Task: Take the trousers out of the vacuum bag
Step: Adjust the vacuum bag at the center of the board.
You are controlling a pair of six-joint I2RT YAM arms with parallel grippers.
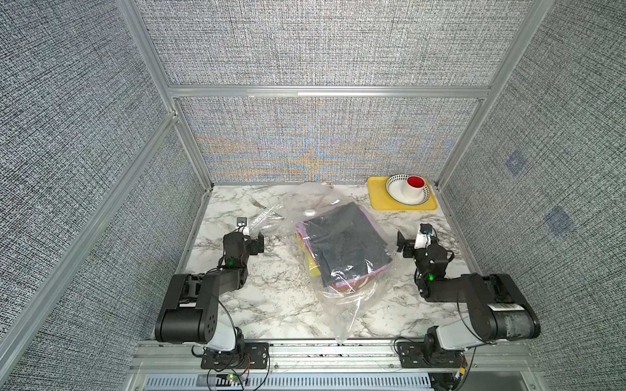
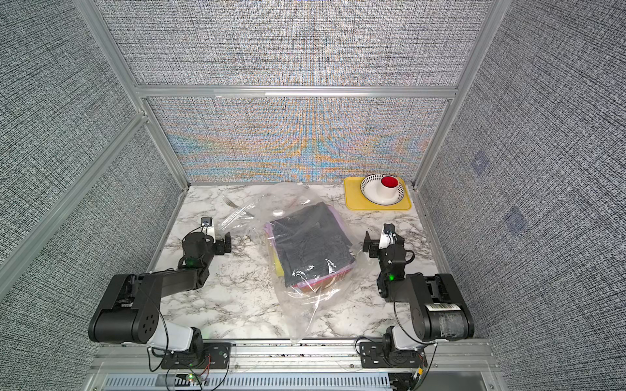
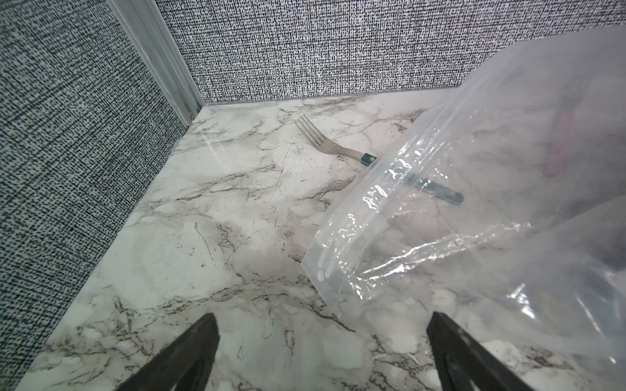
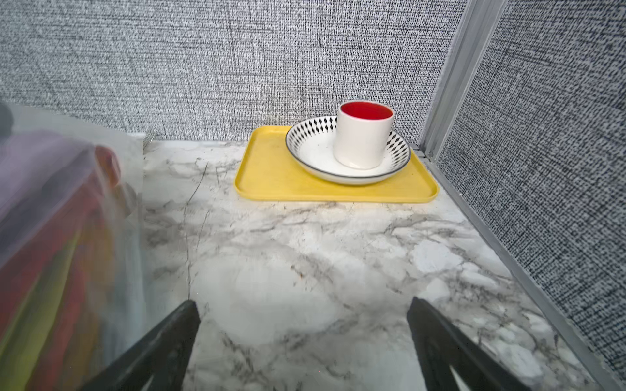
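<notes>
On the surface, the trousers lie stacked inside the vacuum bag; left hand and right hand flank it, both open, empty.

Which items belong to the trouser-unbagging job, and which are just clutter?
Job: clear crinkly plastic vacuum bag; folded cloth trousers stacked inside, dark grey on top.
Lying about: metal fork; yellow plastic tray; black-patterned white bowl; white cup, red inside.

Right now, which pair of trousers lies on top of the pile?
The dark grey pair, covering the stack inside the vacuum bag; the lilac pair and yellow pair only peek out at its edges.
</notes>
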